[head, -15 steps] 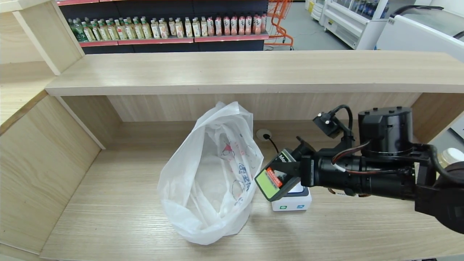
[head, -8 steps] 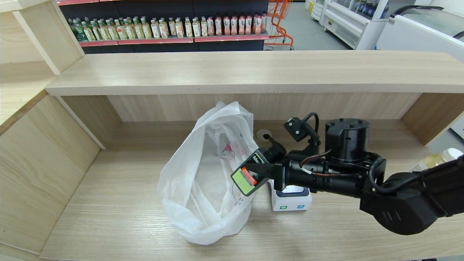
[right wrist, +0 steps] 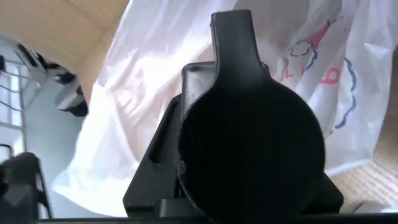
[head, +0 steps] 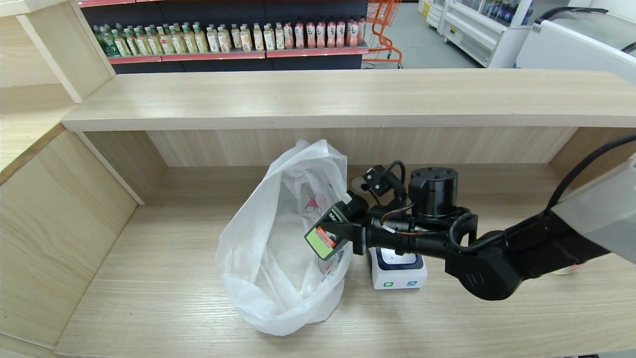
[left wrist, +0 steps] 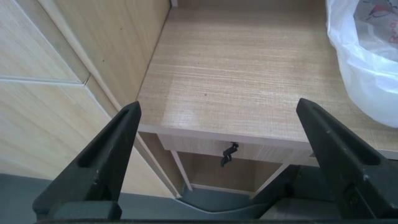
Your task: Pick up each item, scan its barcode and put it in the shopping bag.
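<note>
The right gripper [head: 344, 224] is clamped on a small bottle [head: 322, 239] and holds it in the air at the shopping bag [head: 278, 258], at the side of the bag's rim that faces the surface's right edge. The bag's open mouth lies just beyond and below the bottle, toward the left edge. The drop into it looks like a short carry further that way, then a release. The right arm is plainly the nearer one. The left gripper [left wrist: 217, 155] hangs with its jaws spread wide and nothing between them, off the surface's near edge toward the left corner.

The bottle is a squarish pump bottle with dark sides, a green face and a red-orange label. It is tilted, with the green face turned up and outward, away from the gripper. The bag is thin white plastic, crumpled but standing open at mid-surface [head: 149, 298]. Just beside it, toward the right edge, the white scanner [head: 399, 272] sits under the forearm, apart from the bottle.
</note>
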Controlling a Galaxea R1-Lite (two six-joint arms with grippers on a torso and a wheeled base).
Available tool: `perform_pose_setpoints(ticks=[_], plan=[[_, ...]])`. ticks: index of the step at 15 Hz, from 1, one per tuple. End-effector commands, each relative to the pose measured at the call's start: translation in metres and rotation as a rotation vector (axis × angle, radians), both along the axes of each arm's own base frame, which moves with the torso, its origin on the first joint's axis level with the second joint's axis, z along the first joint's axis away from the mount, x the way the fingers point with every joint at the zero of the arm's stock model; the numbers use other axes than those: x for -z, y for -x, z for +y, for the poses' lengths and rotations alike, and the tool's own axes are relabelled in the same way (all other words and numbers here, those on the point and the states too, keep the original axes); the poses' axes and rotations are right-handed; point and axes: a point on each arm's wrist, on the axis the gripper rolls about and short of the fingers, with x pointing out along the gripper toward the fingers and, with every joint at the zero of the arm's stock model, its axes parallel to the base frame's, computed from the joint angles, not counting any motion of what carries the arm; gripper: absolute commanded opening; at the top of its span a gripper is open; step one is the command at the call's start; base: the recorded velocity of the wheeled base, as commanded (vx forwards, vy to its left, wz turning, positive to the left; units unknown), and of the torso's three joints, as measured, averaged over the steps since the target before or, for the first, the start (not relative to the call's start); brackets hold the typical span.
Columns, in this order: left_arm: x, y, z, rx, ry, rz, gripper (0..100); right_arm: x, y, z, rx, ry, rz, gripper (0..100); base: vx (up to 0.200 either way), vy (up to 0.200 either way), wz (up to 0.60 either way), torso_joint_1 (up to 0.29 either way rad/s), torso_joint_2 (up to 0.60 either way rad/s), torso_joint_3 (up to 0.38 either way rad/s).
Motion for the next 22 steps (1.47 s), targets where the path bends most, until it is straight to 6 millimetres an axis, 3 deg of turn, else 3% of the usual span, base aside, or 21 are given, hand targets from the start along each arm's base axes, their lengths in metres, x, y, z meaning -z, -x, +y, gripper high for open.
perform_pose_setpoints(ticks=[1,4,5,8,10,11,15,18,19,20,22], plan=[[0.0,0.0,0.0,-0.001,0.0,0.0,100,0.02,-0.009,0.007,-0.017,0.06,-0.029,0,0.0,0.0,0.0,0.0,0.0,0.0],[0.0,0.0,0.0,0.0,0.0,0.0,100,0.027,-0.02,0.011,-0.033,0.111,-0.119,0,0.0,0.0,0.0,0.0,0.0,0.0],[0.0,0.0,0.0,0.0,0.0,0.0,100,0.028,-0.022,0.012,-0.033,0.112,-0.126,100,0.0,0.0,0.0,0.0,0.0,0.0],[0.0,0.0,0.0,0.0,0.0,0.0,100,0.016,-0.026,0.014,-0.016,0.052,-0.097,100,0.0,0.0,0.0,0.0,0.0,0.0],[0.0,0.0,0.0,0.0,0.0,0.0,100,-0.013,-0.025,0.018,0.005,-0.108,0.018,100,0.0,0.0,0.0,0.0,0.0,0.0],[0.0,0.0,0.0,0.0,0.0,0.0,100,-0.032,-0.024,0.015,0.011,-0.205,0.098,100,0.0,0.0,0.0,0.0,0.0,0.0],[0.0,0.0,0.0,0.0,0.0,0.0,100,-0.072,-0.009,-0.012,0.051,-0.37,0.237,100,0.0,0.0,0.0,0.0,0.0,0.0],[0.0,0.0,0.0,0.0,0.001,-0.001,100,-0.102,0.042,-0.049,0.071,-0.349,0.297,100,0.0,0.0,0.0,0.0,0.0,0.0],[0.0,0.0,0.0,0.0,0.0,0.0,100,-0.106,0.05,-0.057,0.076,-0.346,0.302,100,0.0,0.0,0.0,0.0,0.0,0.0],[0.0,0.0,0.0,-0.002,0.001,-0.001,100,-0.117,0.081,-0.082,0.097,-0.332,0.32,100,0.0,0.0,0.0,0.0,0.0,0.0],[0.0,0.0,0.0,0.0,0.0,0.0,100,-0.122,0.107,-0.111,0.142,-0.265,0.258,100,0.0,0.0,0.0,0.0,0.0,0.0]])
